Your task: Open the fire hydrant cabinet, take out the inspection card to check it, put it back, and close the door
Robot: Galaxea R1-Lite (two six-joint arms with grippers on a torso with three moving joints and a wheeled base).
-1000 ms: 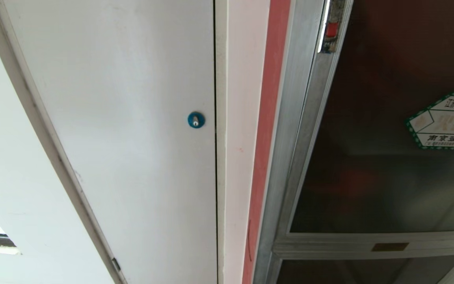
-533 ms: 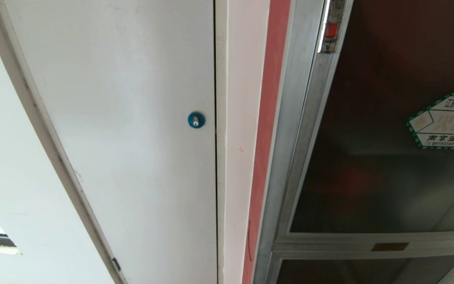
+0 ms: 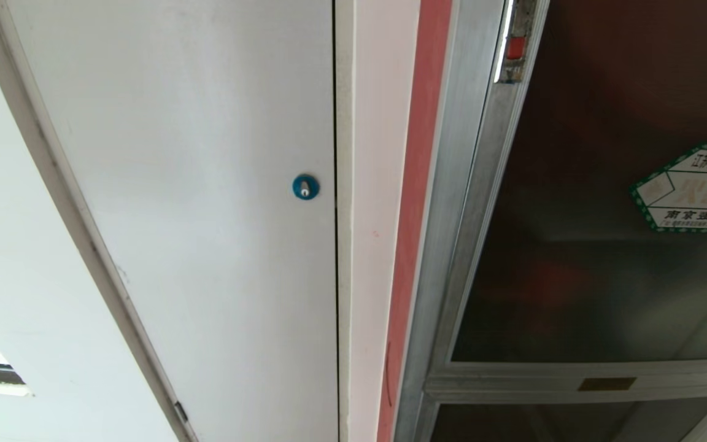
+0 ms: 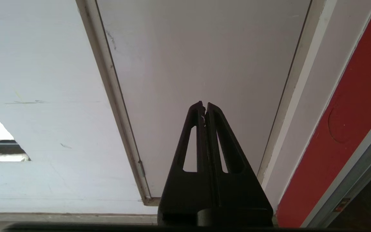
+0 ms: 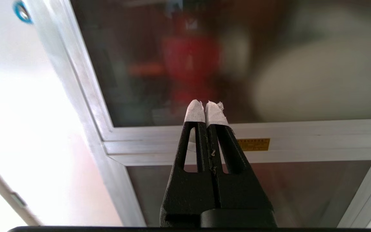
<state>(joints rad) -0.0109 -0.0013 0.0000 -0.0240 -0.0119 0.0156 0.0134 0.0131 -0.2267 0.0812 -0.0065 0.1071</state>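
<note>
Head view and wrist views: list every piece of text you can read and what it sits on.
"江苏省公安厅" (cut off at the picture's edge): top line of the hexagonal sticker on the glass door.
"南京强劲消" (cut off): sticker's lower line.
Sticker's bottom line: too small to read.
Yellow plate on the frame: unreadable.

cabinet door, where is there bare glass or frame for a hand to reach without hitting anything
Bare patches: the dark glass of the door between its silver frame and the green-edged sticker, and below that sticker down to the crossbar. Crowded: the frame's top, where a red catch sits. The shut right hand points at the glass above the crossbar.
</note>
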